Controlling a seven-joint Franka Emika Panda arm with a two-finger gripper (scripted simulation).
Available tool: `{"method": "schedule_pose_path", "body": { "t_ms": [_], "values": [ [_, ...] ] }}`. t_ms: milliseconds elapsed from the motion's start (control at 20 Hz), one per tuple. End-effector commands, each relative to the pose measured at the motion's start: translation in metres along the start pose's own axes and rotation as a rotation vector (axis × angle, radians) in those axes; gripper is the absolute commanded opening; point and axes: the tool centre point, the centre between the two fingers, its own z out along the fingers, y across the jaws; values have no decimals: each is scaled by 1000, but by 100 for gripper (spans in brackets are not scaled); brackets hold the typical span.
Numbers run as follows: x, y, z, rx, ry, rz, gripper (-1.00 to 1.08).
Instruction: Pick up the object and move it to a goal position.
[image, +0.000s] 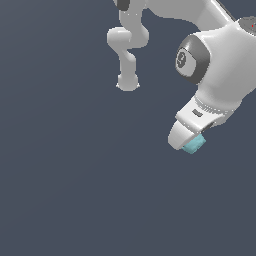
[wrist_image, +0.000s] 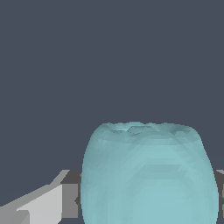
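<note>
Item one, the gripper (image: 192, 141): white, smooth-shelled, seen in the exterior view at the end of the arm toward that view's right. We record it as clamped on the object (image: 194, 144), which sits at its tip, partly covered by the white finger housing; the jaws themselves are mostly hidden there, so we cannot give how wide they stand. In the wrist view one pale finger (wrist_image: 41, 205) and a dark grey pad face show beside the object (wrist_image: 148, 175), touching or very nearly touching its flank; the opposite side shows only a sliver of grey at the frame's edge. Item two, the arm (image: 220, 65): white glossy links with a dark grey circular joint cap, slanting down from the exterior view's upper right to the wrist, the hand tilted rather than plumb. Farther links and the base column (image: 127, 55) stand well apart, near the top centre of that view. Item three, the object: light cyan-turquoise, faceted, roughly round with a flattened, slightly dimpled upper face, faintly translucent in look. Item four, the ground (image: 75, 175): flat, uniform slate blue-grey, featureless.
</note>
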Motion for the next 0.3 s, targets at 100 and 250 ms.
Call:
{"method": "schedule_pose_path", "body": {
  "t_ms": [100,250],
  "values": [
    [5,-4,-7,0,-1,1,-100],
    [6,-4,-7,0,-1,1,-100]
  ]
}}
